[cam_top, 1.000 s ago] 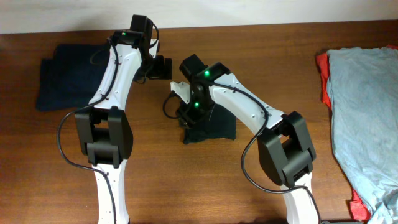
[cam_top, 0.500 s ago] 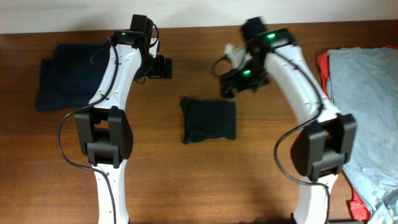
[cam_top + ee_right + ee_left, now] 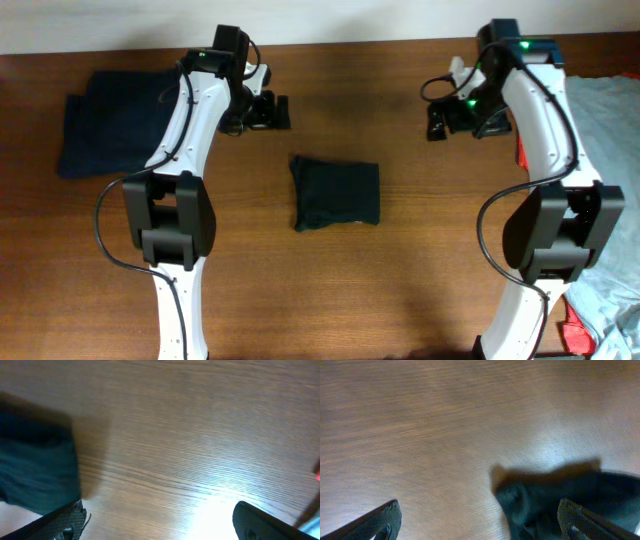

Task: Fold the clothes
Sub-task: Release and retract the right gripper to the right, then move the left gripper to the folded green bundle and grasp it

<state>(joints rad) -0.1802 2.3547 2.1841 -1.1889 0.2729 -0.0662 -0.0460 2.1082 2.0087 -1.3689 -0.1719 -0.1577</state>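
Observation:
A black garment (image 3: pixel 336 191) lies folded into a small rectangle at the table's middle. It also shows in the left wrist view (image 3: pixel 560 500) and the right wrist view (image 3: pixel 35 470). My left gripper (image 3: pixel 270 111) is open and empty, hovering behind and to the left of it. My right gripper (image 3: pixel 447 120) is open and empty, well to its upper right. A folded navy garment (image 3: pixel 110 130) lies at the far left. A light grey-blue garment (image 3: pixel 595 180) lies over a red one (image 3: pixel 521 120) at the right edge.
The wooden table (image 3: pixel 400 280) runs under everything. Both arm bases stand at the front edge, left (image 3: pixel 175 300) and right (image 3: pixel 520 320). A pale wall strip runs along the back.
My right gripper has let go of the folded black garment and swung up and to the right, away from it. The left arm has barely moved.

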